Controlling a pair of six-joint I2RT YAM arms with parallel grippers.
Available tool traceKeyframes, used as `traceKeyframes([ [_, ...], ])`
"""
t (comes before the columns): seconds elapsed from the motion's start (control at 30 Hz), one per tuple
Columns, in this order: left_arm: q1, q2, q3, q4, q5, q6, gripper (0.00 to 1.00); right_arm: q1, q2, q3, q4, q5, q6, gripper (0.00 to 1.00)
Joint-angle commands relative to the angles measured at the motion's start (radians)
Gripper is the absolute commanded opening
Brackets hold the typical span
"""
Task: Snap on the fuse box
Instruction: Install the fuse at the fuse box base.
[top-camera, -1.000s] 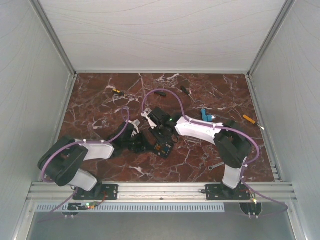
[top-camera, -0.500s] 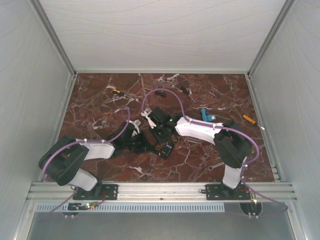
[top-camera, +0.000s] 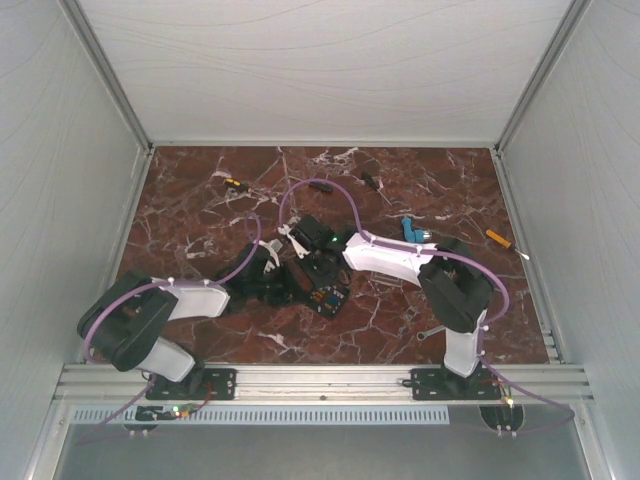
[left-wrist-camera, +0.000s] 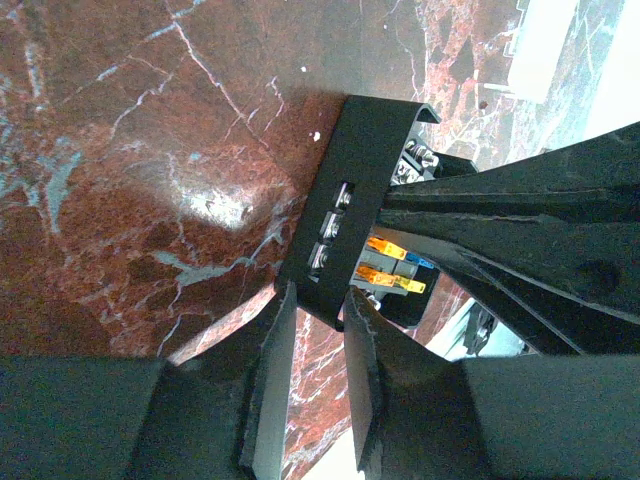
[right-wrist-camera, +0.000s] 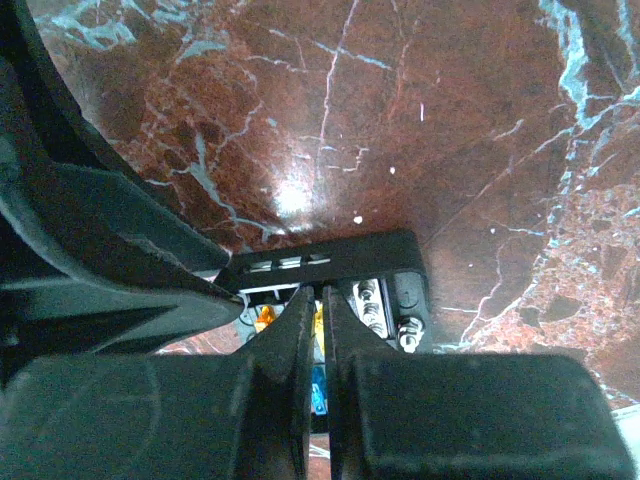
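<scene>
The fuse box (top-camera: 330, 296) is a small black box with orange and blue fuses inside, lying on the marble table between the two arms. In the left wrist view the fuse box (left-wrist-camera: 362, 165) stands just ahead of my left gripper (left-wrist-camera: 318, 298), whose jaws pinch its near corner wall. My right gripper (right-wrist-camera: 320, 296) is shut, its fingertips pressed down on top of the fuse box (right-wrist-camera: 330, 256) over the fuses. From above, the left gripper (top-camera: 296, 286) is at the box's left side and the right gripper (top-camera: 320, 272) is over it. I cannot make out the clear lid.
A blue plastic piece (top-camera: 410, 230) lies behind the right forearm. An orange-tipped tool (top-camera: 497, 238) lies at the far right. A small screwdriver (top-camera: 233, 183) and small black parts (top-camera: 368, 180) lie at the back. A metal wrench (top-camera: 433, 331) lies near the right base.
The right arm has shifted slightly to the left and its cable loop has moved with it. The left arm and the fuse box have stayed in place.
</scene>
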Motion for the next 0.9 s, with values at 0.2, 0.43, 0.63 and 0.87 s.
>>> traceKeyframes([
  [0.2, -0.006, -0.003, 0.028, 0.017, -0.004, 0.013, 0.24, 0.013, 0.19, -0.05, -0.062, 0.082, -0.004, 0.0],
  [0.43, -0.007, -0.016, 0.029, 0.01, -0.009, 0.014, 0.24, 0.029, -0.028, -0.063, -0.015, 0.033, -0.016, 0.17],
  [0.63, -0.007, -0.017, 0.029, 0.01, -0.009, 0.012, 0.24, 0.02, -0.147, -0.07, 0.01, 0.029, 0.001, 0.22],
  [0.87, -0.008, -0.011, 0.031, 0.012, -0.004, 0.013, 0.25, 0.003, -0.13, -0.079, 0.016, 0.019, 0.016, 0.17],
])
